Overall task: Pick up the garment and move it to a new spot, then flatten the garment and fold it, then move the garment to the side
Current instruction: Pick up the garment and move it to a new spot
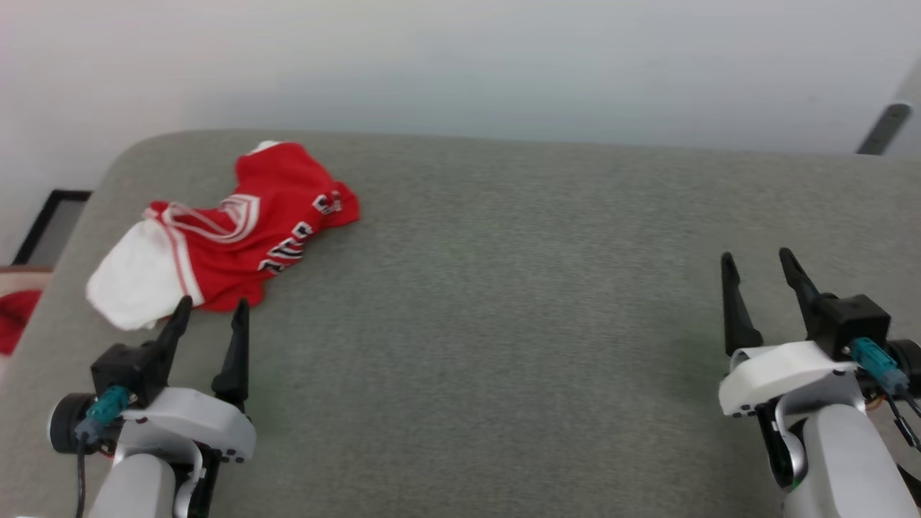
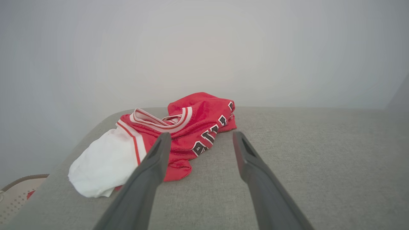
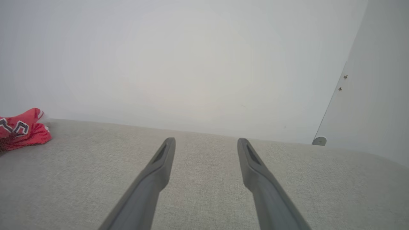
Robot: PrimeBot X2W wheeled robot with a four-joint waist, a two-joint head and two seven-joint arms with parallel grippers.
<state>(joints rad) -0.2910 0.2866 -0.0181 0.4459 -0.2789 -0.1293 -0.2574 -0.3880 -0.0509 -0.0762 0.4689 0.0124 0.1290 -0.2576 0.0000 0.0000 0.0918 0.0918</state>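
Grey fabric surface (image 1: 504,324) holds a crumpled red jersey (image 1: 245,230) far left; left gripper (image 1: 210,314) and right gripper (image 1: 755,265) both gape, empty.

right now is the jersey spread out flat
No, the garment lies bunched in a crumpled heap on the grey surface, its lettering partly folded under.

The garment (image 1: 237,237) is soft, crumpled cloth, its red body faintly textured and its white sleeve (image 1: 133,277) plain and matt, lying on a grey cushion (image 1: 504,324) of coarse matt weave below a smooth matt wall (image 1: 460,65).
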